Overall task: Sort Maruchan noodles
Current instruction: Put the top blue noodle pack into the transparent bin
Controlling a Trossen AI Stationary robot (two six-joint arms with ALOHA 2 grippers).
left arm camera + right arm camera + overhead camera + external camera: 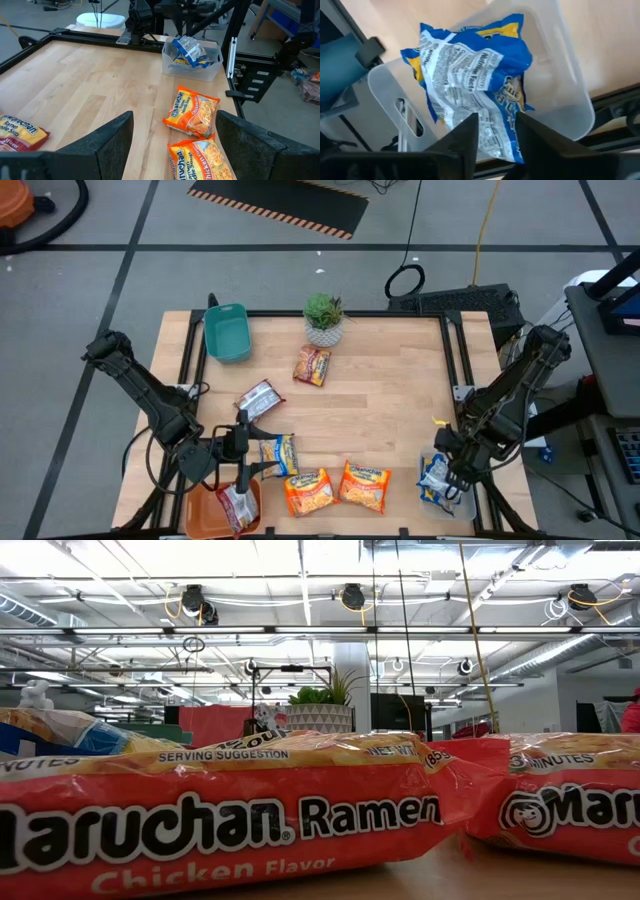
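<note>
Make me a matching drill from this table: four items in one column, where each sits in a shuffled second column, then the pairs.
Items
1. blue-and-yellow packet
2. teal bin
3. potted plant
4. two orange packets

Places
A. far edge of the table, middle
B. inside the clear bin, under the right pincer
C. far left corner of the table
D. side by side at the near edge

Pairs: 1-B, 2-C, 3-A, 4-D

My count, Maruchan packets: two orange (308, 492) (365, 485) flat, side by side, table's near edge. Blue-and-yellow one (279, 453) flat just beside them. Silver-red (259, 399) flat, mid-left. Dark red (313, 365) flat near far edge. Blue packets (470, 85) crumpled in clear bin. Silver-red one (238, 506) in orange bin.
</note>
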